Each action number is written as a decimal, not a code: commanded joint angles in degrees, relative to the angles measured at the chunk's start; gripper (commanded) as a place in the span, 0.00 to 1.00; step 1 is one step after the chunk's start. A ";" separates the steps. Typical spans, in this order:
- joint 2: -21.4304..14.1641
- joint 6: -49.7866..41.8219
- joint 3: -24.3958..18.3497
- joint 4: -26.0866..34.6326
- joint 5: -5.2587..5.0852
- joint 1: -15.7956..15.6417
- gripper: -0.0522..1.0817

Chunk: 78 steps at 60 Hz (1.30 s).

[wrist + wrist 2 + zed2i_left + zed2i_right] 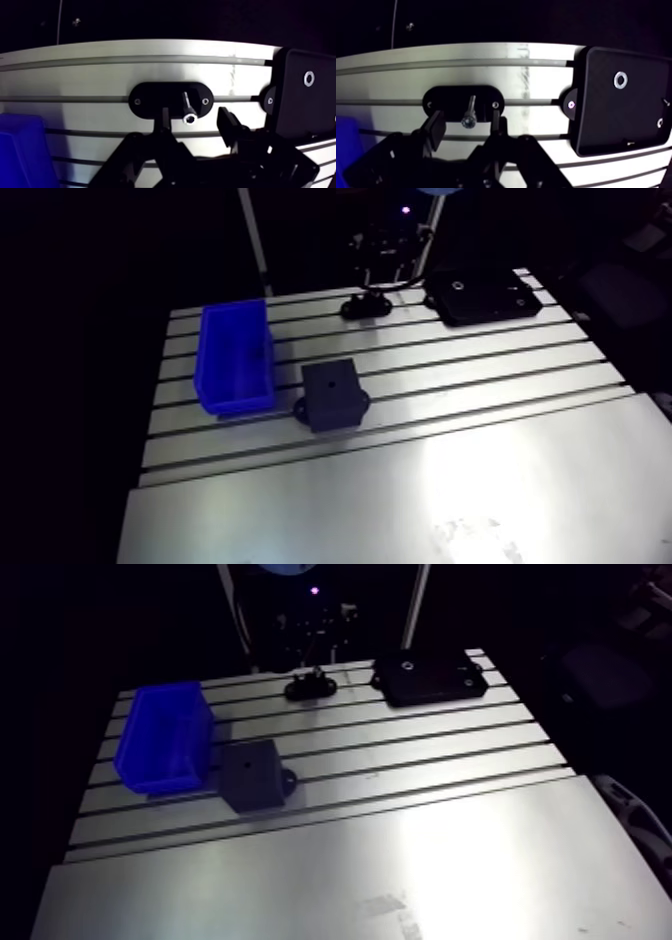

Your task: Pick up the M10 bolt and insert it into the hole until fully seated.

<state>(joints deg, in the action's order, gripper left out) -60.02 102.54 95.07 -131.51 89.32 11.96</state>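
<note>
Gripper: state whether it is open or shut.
Open: the gripper fingers stand apart, clear of the M10 bolt between them.

The worktop is silver-grey metal, striped with thin dark slots on its far half, plain on the near half. The bin is bright blue. The block is matt black. The oval base is black also. The bolt is dark with a shiny silver end. The flat plate is black, with a silver ring. The pincer is black.
</note>
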 commanded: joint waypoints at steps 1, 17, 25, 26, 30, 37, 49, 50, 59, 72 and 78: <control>0.56 -0.01 0.07 -0.03 0.18 -0.09 0.43; 0.75 -0.01 0.07 -0.03 0.19 -0.09 0.44; 0.75 -0.01 0.00 -0.03 0.19 -0.09 0.47; 0.75 -0.01 0.00 -0.03 0.19 -0.09 0.47; 0.83 -0.01 0.07 -0.03 0.19 -0.18 0.47; 0.84 -0.01 0.07 0.06 0.19 -0.18 0.47; 1.26 -0.01 -0.02 0.15 0.50 -0.18 0.47; 1.28 -0.01 0.06 0.07 0.69 -0.25 0.47; 1.28 -0.01 0.07 0.06 0.80 -0.27 0.48; 1.28 -0.01 -0.10 0.14 0.81 -0.18 0.50; 1.35 -0.01 -0.11 0.15 0.81 -0.18 0.50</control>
<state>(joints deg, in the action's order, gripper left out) -58.76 102.52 95.05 -131.42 90.10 11.75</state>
